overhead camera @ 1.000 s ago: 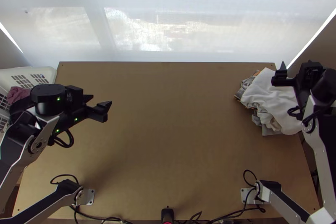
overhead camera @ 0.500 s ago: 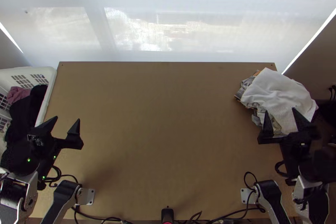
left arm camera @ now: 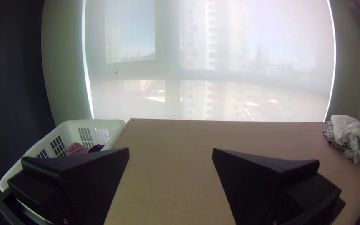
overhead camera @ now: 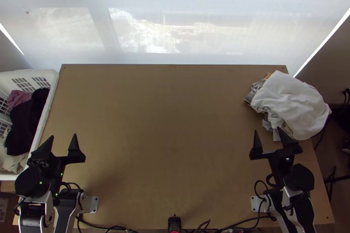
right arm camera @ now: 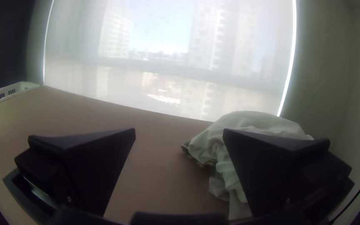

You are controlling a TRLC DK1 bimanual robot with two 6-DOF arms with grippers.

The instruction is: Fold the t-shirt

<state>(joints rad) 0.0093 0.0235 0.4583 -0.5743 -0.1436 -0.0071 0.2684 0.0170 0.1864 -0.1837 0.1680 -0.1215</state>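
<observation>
Nearest you, your left gripper [overhead camera: 64, 135] and right gripper [overhead camera: 267, 130] stand spread wide, gripping nothing. Farther on, a white cloth [overhead camera: 288, 102] lies bunched on a pile at the table's [overhead camera: 166, 123] right edge; opposite, a basket [overhead camera: 49, 106] holds clothes. You cannot tell which is the t-shirt.

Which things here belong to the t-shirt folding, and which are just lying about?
Job:
- left claw, right claw, both open
- table
- perhaps white cloth heaped at right; I cannot tell if it's the t-shirt

Likely lying about:
- basket of clothes
- black device at near edge
</observation>
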